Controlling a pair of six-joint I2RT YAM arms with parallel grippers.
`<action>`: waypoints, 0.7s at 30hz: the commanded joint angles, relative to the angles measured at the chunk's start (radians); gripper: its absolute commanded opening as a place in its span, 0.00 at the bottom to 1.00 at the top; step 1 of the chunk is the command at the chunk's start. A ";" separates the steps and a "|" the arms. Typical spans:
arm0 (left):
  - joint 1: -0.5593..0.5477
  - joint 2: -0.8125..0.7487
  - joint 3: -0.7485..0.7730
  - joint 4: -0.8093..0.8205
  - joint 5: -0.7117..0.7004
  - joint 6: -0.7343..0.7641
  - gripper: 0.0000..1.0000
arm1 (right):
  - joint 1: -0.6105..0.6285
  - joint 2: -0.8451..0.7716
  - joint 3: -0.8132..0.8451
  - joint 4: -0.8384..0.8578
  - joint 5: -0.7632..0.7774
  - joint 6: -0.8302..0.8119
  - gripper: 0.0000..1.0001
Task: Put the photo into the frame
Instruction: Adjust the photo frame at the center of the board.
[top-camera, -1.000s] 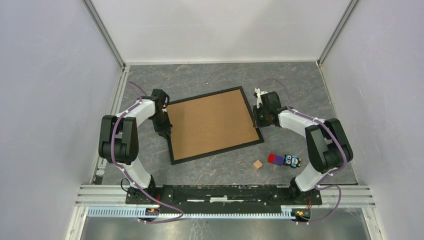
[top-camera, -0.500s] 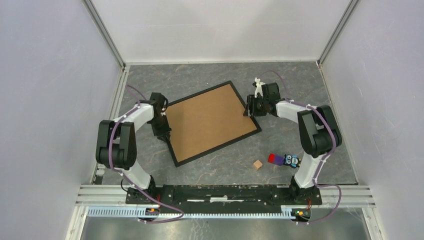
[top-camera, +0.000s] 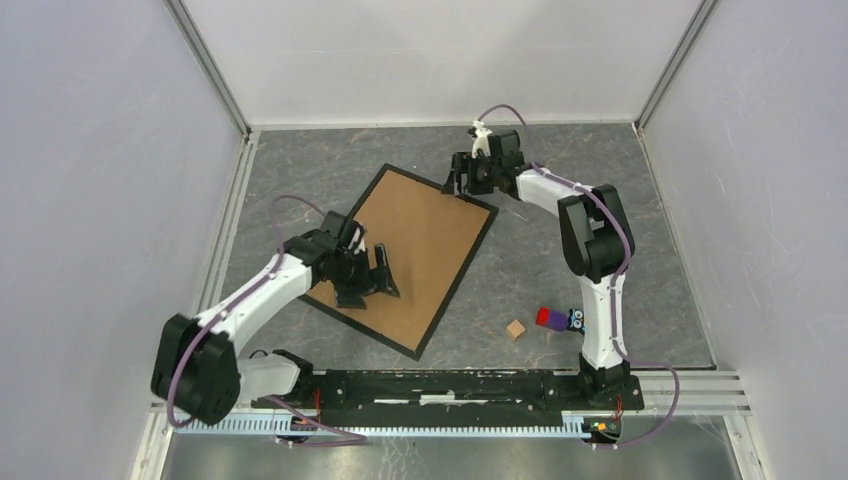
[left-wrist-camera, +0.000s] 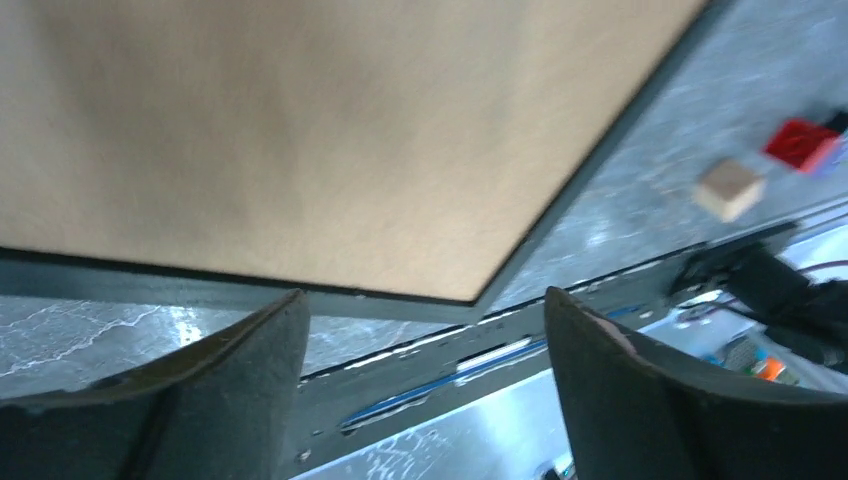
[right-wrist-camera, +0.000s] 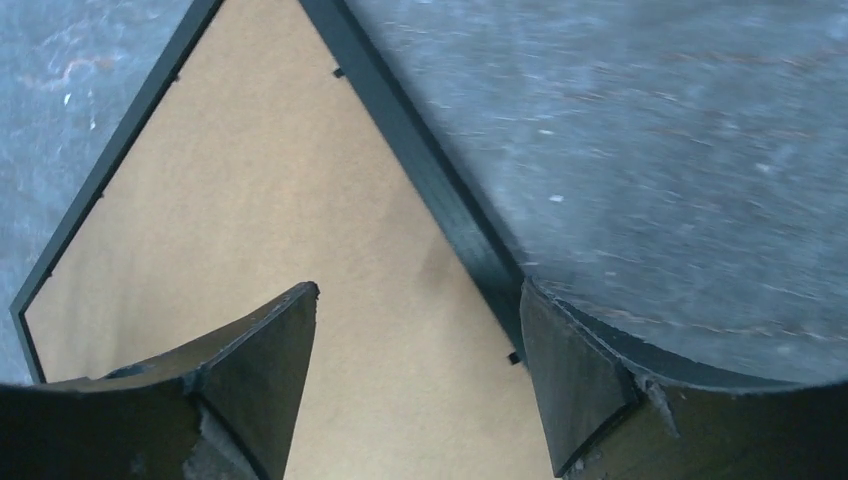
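Note:
The frame lies back side up and askew on the table, its brown backing board filling it. No photo shows in any view. My left gripper hovers open over the frame's near-left part. In the left wrist view, the black edge and the near corner sit beyond the left gripper. My right gripper is open at the far edge. In its wrist view the right gripper is over the board, with one fingertip beside the black rail. Neither gripper holds anything.
A small wooden cube, a red and purple block and a little owl toy lie at the near right. The cube also shows in the left wrist view. Walls enclose three sides, and a metal rail runs along the near edge.
The frame has turned counter-clockwise on the table. Both grippers have opened. The left one moved nearer over the board, and the right one moved farther back and to the left.

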 joint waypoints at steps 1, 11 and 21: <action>0.008 -0.117 0.152 0.006 -0.060 -0.004 0.97 | 0.033 -0.113 0.127 -0.296 0.039 -0.143 0.84; 0.218 0.238 0.540 -0.090 -0.327 0.139 1.00 | -0.034 -0.602 -0.458 -0.179 0.012 -0.141 0.92; 0.335 0.621 0.768 -0.137 -0.364 0.197 1.00 | -0.119 -0.713 -0.867 0.181 -0.253 0.054 0.92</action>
